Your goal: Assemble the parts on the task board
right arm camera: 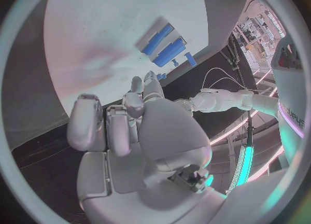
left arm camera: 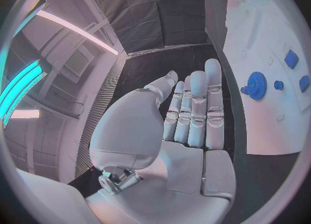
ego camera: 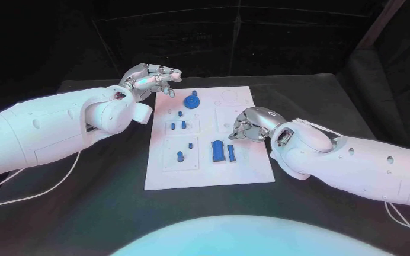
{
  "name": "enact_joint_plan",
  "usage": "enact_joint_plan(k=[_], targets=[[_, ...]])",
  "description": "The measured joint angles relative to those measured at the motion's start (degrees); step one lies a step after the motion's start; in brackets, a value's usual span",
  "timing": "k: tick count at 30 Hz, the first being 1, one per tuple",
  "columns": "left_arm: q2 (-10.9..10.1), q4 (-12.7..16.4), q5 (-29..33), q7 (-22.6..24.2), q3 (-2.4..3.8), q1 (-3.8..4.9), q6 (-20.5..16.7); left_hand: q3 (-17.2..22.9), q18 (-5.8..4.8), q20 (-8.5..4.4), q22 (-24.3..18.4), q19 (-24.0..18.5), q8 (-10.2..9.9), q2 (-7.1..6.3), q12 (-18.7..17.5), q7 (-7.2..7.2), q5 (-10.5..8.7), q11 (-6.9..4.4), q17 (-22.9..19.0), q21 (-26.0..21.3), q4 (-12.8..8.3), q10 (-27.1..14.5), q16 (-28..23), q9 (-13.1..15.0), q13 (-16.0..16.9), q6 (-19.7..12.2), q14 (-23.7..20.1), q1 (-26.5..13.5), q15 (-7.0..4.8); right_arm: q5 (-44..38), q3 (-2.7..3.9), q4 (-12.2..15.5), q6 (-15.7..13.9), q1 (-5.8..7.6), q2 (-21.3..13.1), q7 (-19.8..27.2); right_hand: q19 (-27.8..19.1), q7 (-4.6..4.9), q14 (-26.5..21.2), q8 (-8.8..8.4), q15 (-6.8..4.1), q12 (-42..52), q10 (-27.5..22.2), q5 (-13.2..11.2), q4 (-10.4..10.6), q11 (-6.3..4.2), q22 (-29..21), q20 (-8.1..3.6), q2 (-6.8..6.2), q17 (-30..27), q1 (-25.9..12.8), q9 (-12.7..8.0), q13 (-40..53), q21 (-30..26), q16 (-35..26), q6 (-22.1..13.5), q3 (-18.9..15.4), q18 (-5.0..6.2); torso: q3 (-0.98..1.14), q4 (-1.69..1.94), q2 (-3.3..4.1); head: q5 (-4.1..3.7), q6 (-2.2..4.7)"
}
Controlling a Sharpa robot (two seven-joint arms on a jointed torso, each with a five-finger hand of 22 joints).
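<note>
The white task board (ego camera: pixel 247 170) lies in the middle of the black table. A blue gear (ego camera: pixel 193 100) stands near its far edge, small blue parts (ego camera: pixel 177 125) sit below it, and two long blue parts (ego camera: pixel 222 152) lie side by side nearer me. My left hand (ego camera: pixel 154 81) hovers off the board's far left corner with straight fingers (left arm camera: pixel 197 110), holding nothing; the gear (left arm camera: pixel 256 85) lies just to its right. My right hand (ego camera: pixel 249 124) is over the board's right side with its fingers curled down (right arm camera: pixel 123 123); I see nothing in them. The long parts (right arm camera: pixel 162 45) lie to its left.
Bare black table (ego camera: pixel 102 208) surrounds the board on all sides. A white cable (ego camera: pixel 34 194) trails over the table under my left arm. Dark curtains close off the far side.
</note>
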Motion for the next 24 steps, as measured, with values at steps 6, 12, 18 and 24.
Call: enact_joint_plan(k=[6,12,18,24], targets=[[0.0,0.0,0.0,0.0,-0.02,0.00,0.0,0.0,0.00,0.00,0.0,0.0,0.0,0.00,0.0,0.00,0.00,0.00,0.0,0.0,0.0,0.0,0.0,0.0,0.0,0.0,0.0,0.0,0.00,-1.8,0.00,0.0,0.8,-0.67,0.4,-1.3,0.2,-0.21,0.0,0.50,0.00,0.0,0.4,0.0,0.0,0.00,0.5,-0.22,0.00,0.0,0.0,0.2,0.0,0.2,0.0,0.2,0.0,0.00,0.00,0.02,0.02,0.09,-0.33],[0.0,0.0,0.0,0.0,-0.03,0.00,0.0,-0.2,0.00,0.00,-0.1,0.0,0.0,0.29,0.0,0.00,0.00,0.00,-0.1,0.0,-0.2,0.0,0.0,0.0,-0.1,0.0,0.0,0.3,0.00,-3.3,-0.01,0.1,2.3,-1.09,0.6,-2.1,0.2,-0.21,0.0,1.00,0.01,0.3,0.5,0.0,0.0,0.07,0.7,-0.21,0.00,0.0,0.0,0.3,0.0,0.5,0.2,0.2,0.0,0.00,0.03,0.03,0.04,0.27,-0.66],[0.0,0.0,0.0,0.0,-0.05,0.00,0.0,-0.2,0.00,0.00,-0.1,0.0,0.0,0.29,0.0,0.00,0.00,0.00,-0.1,0.0,-0.2,0.0,0.0,0.0,-0.1,0.0,0.0,0.3,0.00,-4.5,-0.01,0.0,3.6,-1.22,0.8,-2.6,0.2,-0.37,0.0,1.00,0.01,0.3,0.7,0.0,0.0,-0.16,0.7,-0.21,0.00,0.0,0.0,0.3,0.1,0.5,0.2,0.0,0.0,0.01,0.03,0.08,0.06,0.28,-0.78],[0.0,-0.1,0.0,0.0,-0.05,0.00,0.0,-0.2,0.00,0.00,-0.1,0.0,0.0,0.29,0.0,0.00,0.00,0.00,-0.1,0.0,-0.2,0.0,0.0,0.0,0.0,0.0,0.0,0.3,0.00,-5.3,-0.01,-0.4,4.6,-1.43,1.4,-3.1,0.2,-0.37,0.0,1.30,0.02,0.8,0.9,0.0,0.0,-0.27,0.9,-0.21,0.01,0.0,0.0,0.3,0.4,0.5,0.2,0.0,0.0,0.01,0.04,0.11,0.06,0.30,-0.87]])
